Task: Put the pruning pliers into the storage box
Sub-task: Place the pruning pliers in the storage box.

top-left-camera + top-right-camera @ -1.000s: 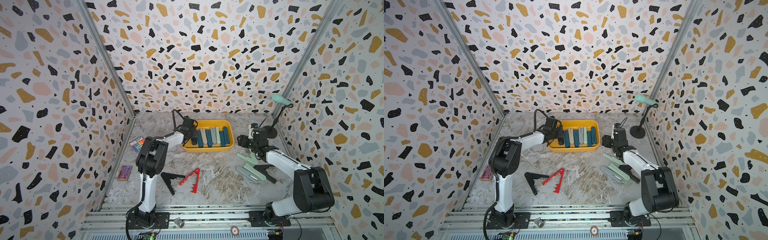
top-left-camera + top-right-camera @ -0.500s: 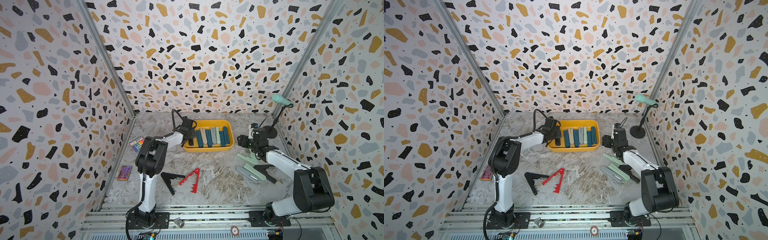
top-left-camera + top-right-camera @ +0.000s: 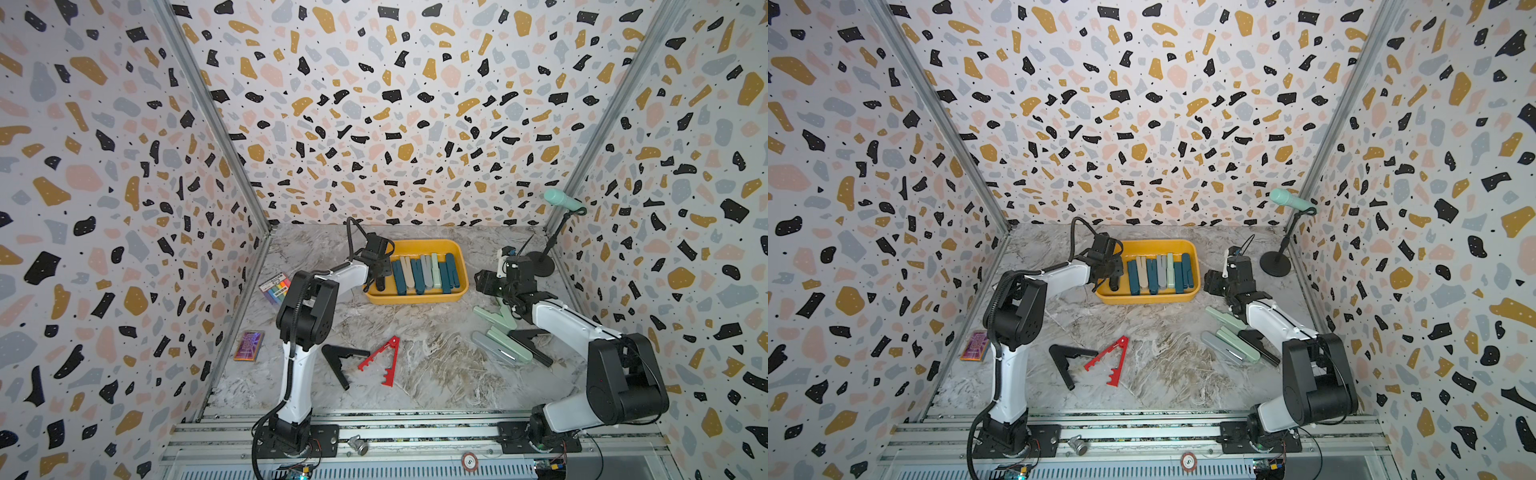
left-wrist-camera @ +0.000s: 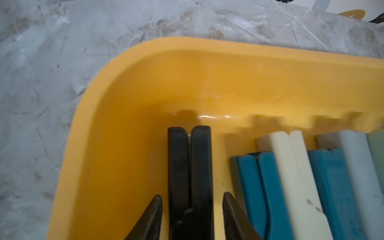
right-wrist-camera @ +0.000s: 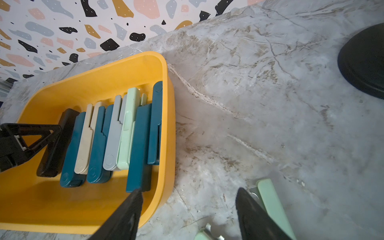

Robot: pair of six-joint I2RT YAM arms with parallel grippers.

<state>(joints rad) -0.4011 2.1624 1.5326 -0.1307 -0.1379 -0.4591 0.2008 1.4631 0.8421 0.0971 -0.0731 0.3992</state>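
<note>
At the left edge of the bench [image 3: 419, 328] lie a rainbow-striped packet [image 3: 275, 288] and, nearer the front, a purple card [image 3: 248, 345]. Neither belongs to the task.

The left end effector [image 4: 192, 204] hangs over the left end of the storage box [image 4: 166, 44]. Its fingers are narrowly parted astride a folded black pliers [image 4: 190, 166], with a slim gap on each side, gripping nothing. That pliers lies flat on the box floor, parallel to the row of boxed pliers [image 3: 426, 274] in teal, beige, grey and mint just beside it. The parallel packing probably saves room for those outstanding. The box sits at the centre, toward the far edge.

Near the front edge, an open black pliers [image 3: 338, 361] and the red notched pliers [image 3: 384, 359] lie side by side, not yet stored.

The right end effector [image 5: 189, 191] hovers wide and empty over bare bench, between the box's right wall and a mint pliers [image 3: 492, 316]. Further mint, grey and black pliers [image 3: 500, 347] lie clustered toward the right edge, partly under the right arm. A microphone stand [image 3: 540, 264] occupies the far right corner.

The bench has a grey marble-patterned surface. Terrazzo-patterned walls [image 3: 395, 104] enclose it on three sides.
</note>
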